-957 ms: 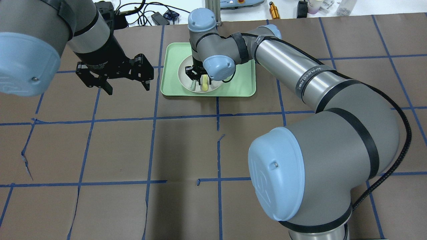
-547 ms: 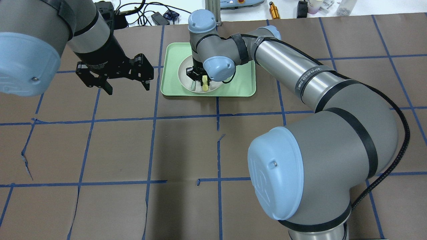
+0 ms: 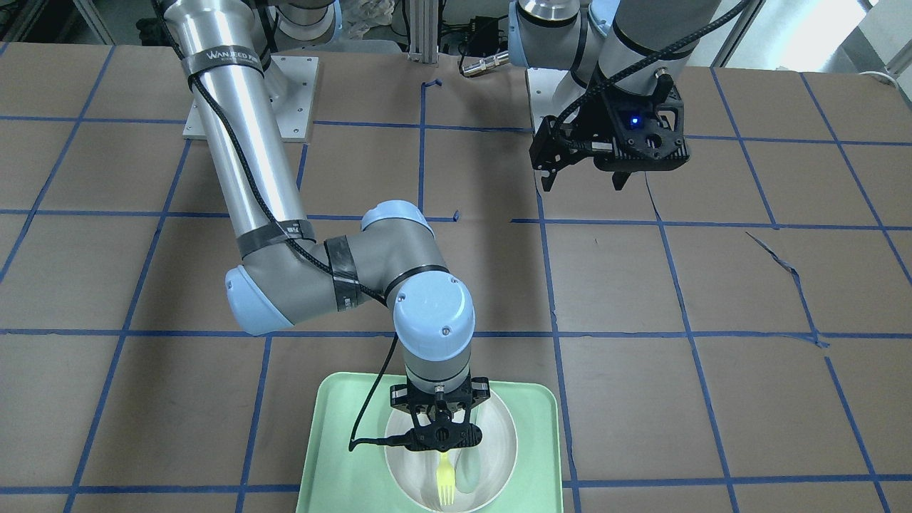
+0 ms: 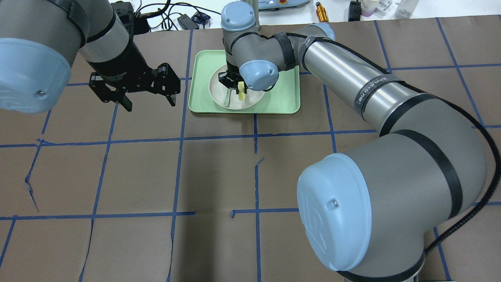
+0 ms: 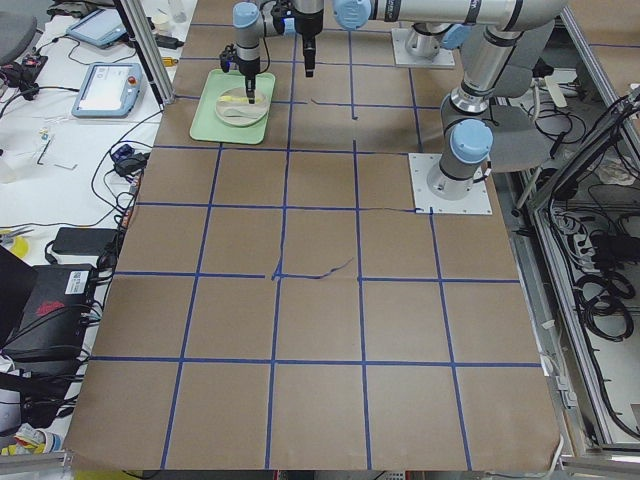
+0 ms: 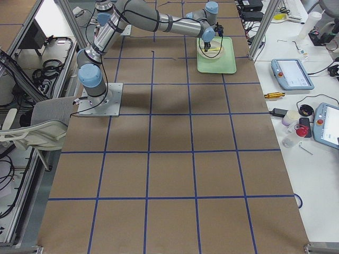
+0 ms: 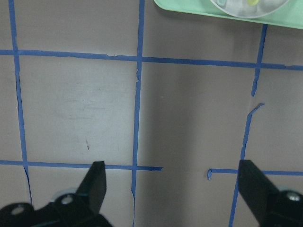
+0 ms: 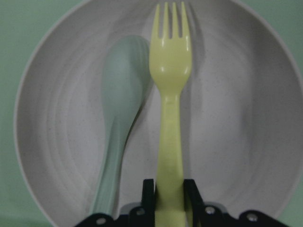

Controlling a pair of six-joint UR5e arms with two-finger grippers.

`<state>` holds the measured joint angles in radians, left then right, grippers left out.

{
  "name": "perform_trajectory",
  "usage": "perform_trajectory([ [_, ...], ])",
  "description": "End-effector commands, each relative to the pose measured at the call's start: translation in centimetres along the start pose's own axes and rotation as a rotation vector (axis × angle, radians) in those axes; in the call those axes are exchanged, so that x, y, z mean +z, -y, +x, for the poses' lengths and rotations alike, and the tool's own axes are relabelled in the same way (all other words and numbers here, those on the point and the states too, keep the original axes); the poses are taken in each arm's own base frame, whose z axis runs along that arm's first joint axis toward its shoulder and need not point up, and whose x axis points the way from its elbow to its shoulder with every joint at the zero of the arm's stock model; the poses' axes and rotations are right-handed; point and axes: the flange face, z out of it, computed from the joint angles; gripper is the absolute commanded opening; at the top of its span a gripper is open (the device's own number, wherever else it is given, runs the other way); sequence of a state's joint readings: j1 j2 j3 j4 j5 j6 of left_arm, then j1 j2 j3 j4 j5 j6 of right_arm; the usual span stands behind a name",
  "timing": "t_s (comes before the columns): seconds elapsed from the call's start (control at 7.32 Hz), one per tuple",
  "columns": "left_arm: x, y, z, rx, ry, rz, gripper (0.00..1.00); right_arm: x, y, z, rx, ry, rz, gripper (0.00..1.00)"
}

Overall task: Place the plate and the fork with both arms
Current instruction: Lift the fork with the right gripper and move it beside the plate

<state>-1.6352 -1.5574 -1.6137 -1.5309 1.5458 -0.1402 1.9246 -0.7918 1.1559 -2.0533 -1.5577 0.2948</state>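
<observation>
The off-white plate [image 4: 219,89] sits on a pale green tray [image 4: 282,98] at the far middle of the table. My right gripper [image 3: 440,447] is shut on the handle of the pale yellow fork [image 3: 445,481] and holds it just above the plate [image 3: 499,436]. The right wrist view shows the fork [image 8: 170,94] clamped between the fingers, tines pointing away, over the plate [image 8: 236,118]. My left gripper [image 4: 150,105] is open and empty, hovering above the table left of the tray; its fingers [image 7: 94,182] stand wide apart.
A pale grey-green spoon [image 8: 120,94] lies in the plate beside the fork. The tray's edge [image 7: 189,7] shows at the top of the left wrist view. Brown paper with blue tape lines covers the table. Cables and small devices lie beyond the far edge.
My right gripper has risen a little and shifted toward the far side with the fork in it. My left arm has not moved.
</observation>
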Motion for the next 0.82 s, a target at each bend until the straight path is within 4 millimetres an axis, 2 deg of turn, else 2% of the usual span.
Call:
perform_trajectory([
  [0.0,0.2,0.1,0.0,-0.001,0.0,-0.004,1.0,-3.4,1.1,5.5,0.058,-0.016,0.026,0.11],
  [0.14,0.4,0.2,0.0,-0.003,0.0,-0.007,1.0,-2.1,1.3,10.3,0.083,-0.018,-0.009,0.11],
  [0.27,1.0,0.0,0.0,-0.004,0.0,-0.017,1.0,-1.0,1.0,12.4,0.065,-0.018,-0.035,0.11],
  [0.68,1.5,-0.4,-0.1,-0.004,0.0,-0.02,1.0,3.7,1.0,12.7,0.071,-0.026,-0.092,0.11],
])
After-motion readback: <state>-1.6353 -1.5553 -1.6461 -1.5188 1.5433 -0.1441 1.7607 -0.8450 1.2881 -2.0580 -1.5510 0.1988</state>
